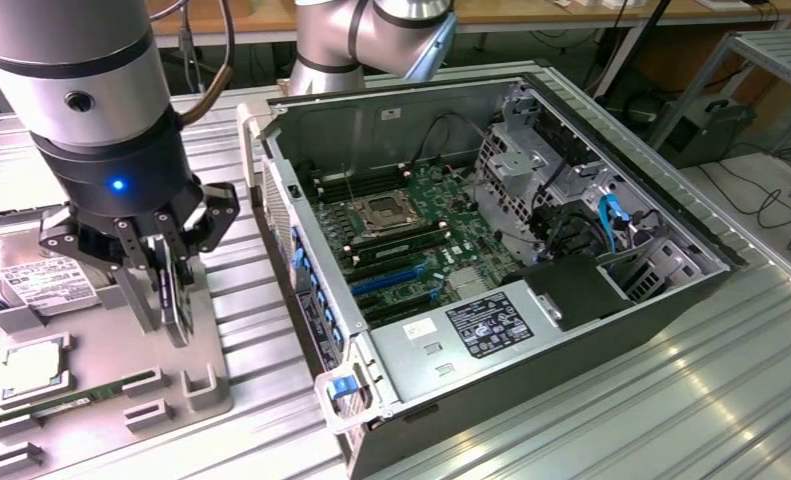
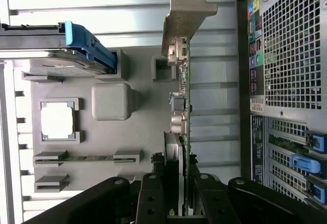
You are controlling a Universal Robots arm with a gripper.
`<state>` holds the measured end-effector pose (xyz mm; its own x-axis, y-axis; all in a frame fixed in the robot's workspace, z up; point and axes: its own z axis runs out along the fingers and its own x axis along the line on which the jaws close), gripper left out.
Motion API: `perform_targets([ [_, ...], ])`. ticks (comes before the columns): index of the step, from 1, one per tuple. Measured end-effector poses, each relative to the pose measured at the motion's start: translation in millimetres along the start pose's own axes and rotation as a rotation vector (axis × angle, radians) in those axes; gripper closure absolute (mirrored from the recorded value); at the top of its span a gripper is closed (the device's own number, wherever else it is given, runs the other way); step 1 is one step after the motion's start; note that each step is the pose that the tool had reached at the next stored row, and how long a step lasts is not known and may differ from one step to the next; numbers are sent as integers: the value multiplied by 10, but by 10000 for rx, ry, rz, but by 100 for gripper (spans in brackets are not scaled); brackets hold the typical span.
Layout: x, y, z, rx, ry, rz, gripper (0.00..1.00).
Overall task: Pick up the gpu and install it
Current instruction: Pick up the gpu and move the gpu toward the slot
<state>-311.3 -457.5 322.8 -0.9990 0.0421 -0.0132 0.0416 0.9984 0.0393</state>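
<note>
Black gpu [image 2: 182, 89] | pinched upright in claw [image 1: 164, 322] | above grey tray [image 1: 102, 345]

The hand [image 2: 180, 196] grips the gpu [image 2: 184, 89] edge-on over the grey tray [image 2: 140, 142], beside the computer case [image 2: 291, 45].

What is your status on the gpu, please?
End effector shut on gpu. Gpu edge-on over tray, beside open case, not installed. Nothing seen in the way.

No legible wording, black sticker [image 1: 491, 325] on the silver power box [image 1: 419, 347], print too fine to read, white label [image 1: 30, 281] on the hard drive [image 1: 83, 300] equally unreadable.
</note>
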Motion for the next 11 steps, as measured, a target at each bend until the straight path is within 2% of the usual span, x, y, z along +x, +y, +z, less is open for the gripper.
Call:
perform_targets([
  [11, -6, 4, -102, -1, -1, 0, 73],
])
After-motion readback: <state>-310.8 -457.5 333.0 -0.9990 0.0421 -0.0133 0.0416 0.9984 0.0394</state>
